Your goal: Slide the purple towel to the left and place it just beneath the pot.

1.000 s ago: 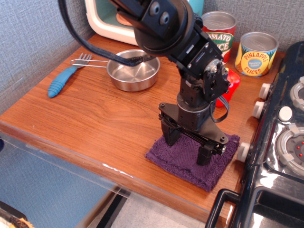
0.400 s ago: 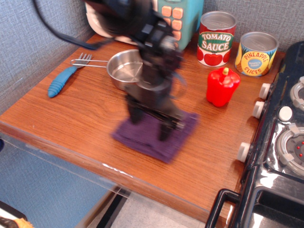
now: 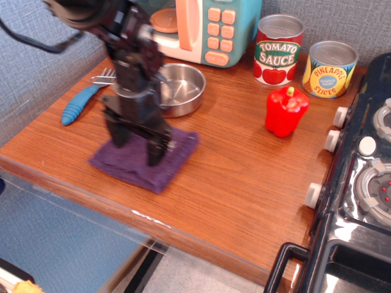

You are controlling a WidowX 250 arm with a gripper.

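Purple towel [image 3: 143, 160] slid left below one pot [image 3: 181, 89]; spread claw [image 3: 137, 146] presses it.

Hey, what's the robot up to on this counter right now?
The gripper is pressed down on the purple towel, fingers spread apart, dragging it left across the wooden counter. The towel now lies just in front of the pot, near the front edge. The red pepper and the cans stand off to the right, untouched.
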